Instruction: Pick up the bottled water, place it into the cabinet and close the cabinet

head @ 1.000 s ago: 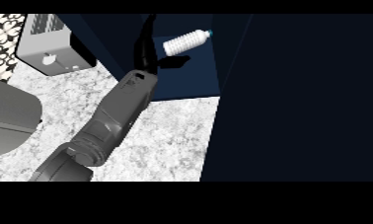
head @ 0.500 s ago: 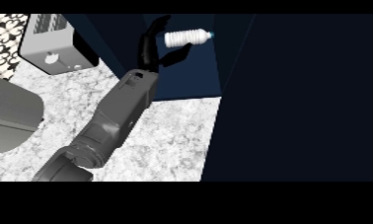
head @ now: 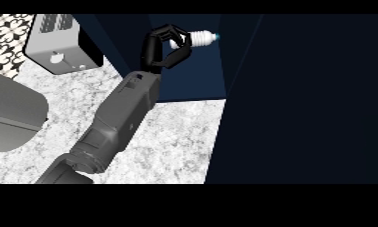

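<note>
On my feed I see 1 grey forearm (head: 122,116), boxy and smooth-sided, with a small rectangular recess near the wrist and a darker, rounded joint at its lower end. The hand (head: 155,53) is black all over, its fingers slim and built of short links with a faint sheen

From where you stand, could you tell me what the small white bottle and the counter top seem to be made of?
The small white ribbed bottle, right by the black hand, looks like translucent plastic, judging by its ridged sides and pale blue cap. The speckled grey-white counter top looks like polished stone, perhaps granite.
</note>
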